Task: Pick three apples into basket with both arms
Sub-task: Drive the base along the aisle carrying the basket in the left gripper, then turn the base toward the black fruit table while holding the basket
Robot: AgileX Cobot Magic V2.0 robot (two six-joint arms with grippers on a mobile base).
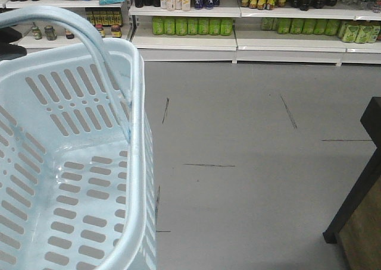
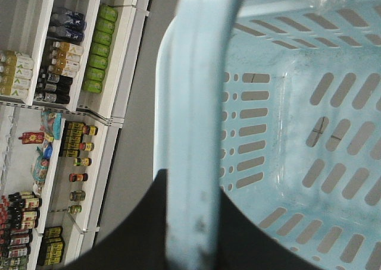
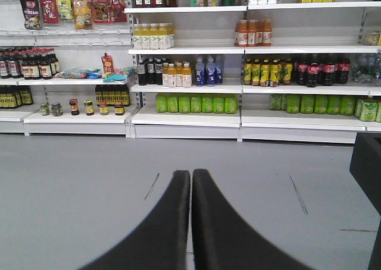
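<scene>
"Basket (image 1: 138,133) up close on the left, pale blue and slotted, with nothing inside. Who holds it?"

"Left gripper (image 2: 193,190). Its wrist view shows black fingers (image 2: 143,234) clamped either side of the hoop handle (image 2: 196,103), with the basket hanging below."

"And across the grey floor (image 1: 238,133)?"

"Stocked shelves (image 1: 184,41) at the back, and a dark stand (image 1: 363,181) at the right edge. No apples in any view."

"Right gripper (image 3: 190,173)?"

"Pressed closed on nothing, pointing over the floor toward the shelves."

"So which step?"

"I'd say the very first — basket carried, none of the three apples in. The next move calls for finding the dark red apples, perhaps on that stand, though its top is out of sight. Then the right gripper must spread its fingers above one while the left holds the basket level nearby."
</scene>
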